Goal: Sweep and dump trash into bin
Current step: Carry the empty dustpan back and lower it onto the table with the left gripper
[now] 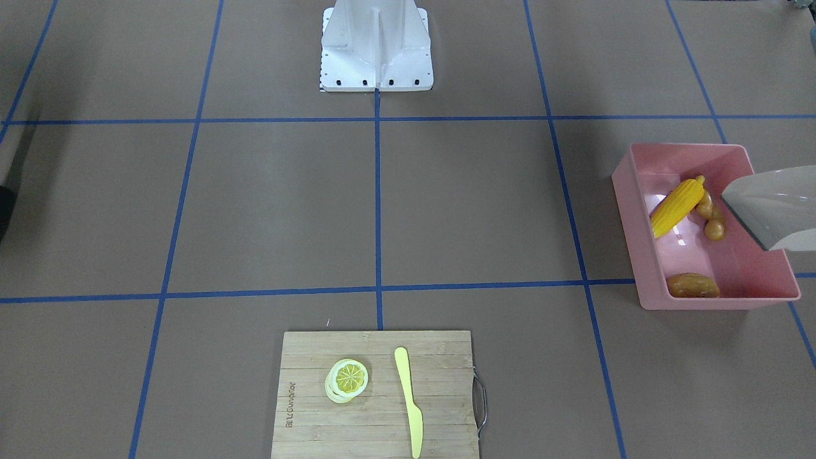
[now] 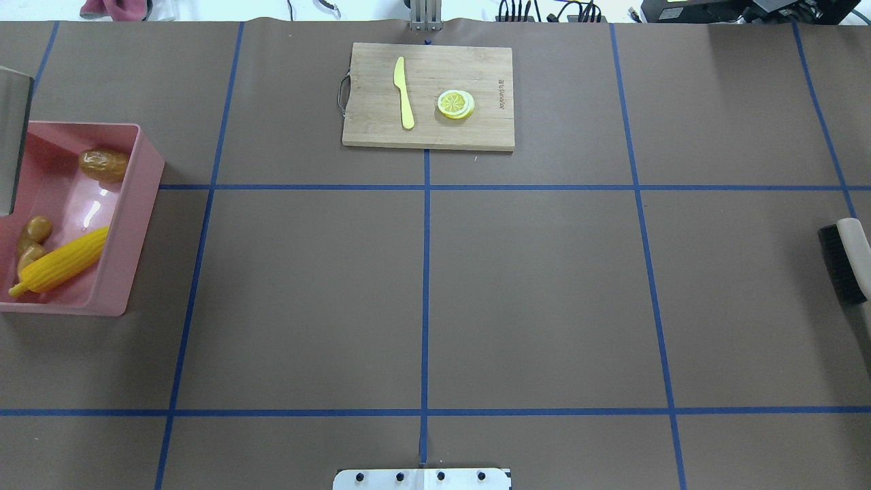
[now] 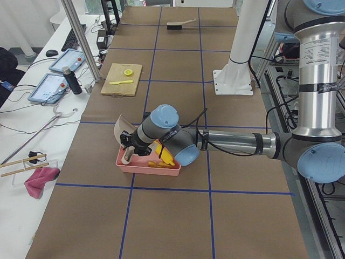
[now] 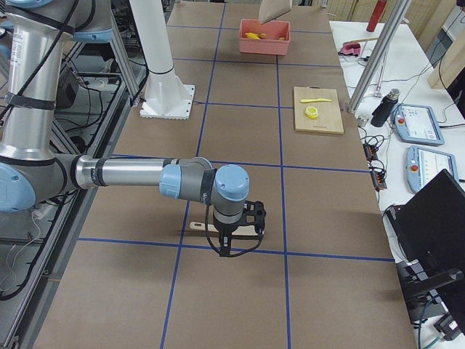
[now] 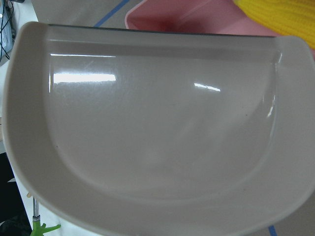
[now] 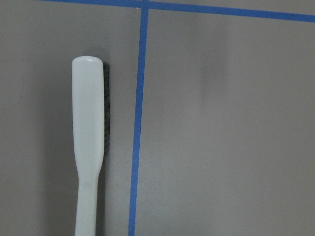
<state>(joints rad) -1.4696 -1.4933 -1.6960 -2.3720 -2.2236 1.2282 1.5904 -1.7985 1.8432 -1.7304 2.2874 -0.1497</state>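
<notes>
The pink bin [image 1: 642,255] stands on the table's left side with the trash in it: a yellow corn cob [image 1: 677,207], a tan ginger root [image 1: 709,213] and a brown potato [image 1: 693,285]. A beige dustpan [image 1: 774,204] hangs tilted over the bin's outer edge, and its empty inside [image 5: 157,132] fills the left wrist view. My left gripper [image 3: 129,150] grips the dustpan's handle. A brush [image 2: 847,262] lies flat on the table at the far right. My right gripper [image 4: 243,224] hovers just above it; its state cannot be told.
A wooden cutting board [image 1: 376,395] lies at the table's far middle edge with a lemon slice [image 1: 349,378] and a pale yellow knife [image 1: 408,398] on it. A white post stands at the near middle edge.
</notes>
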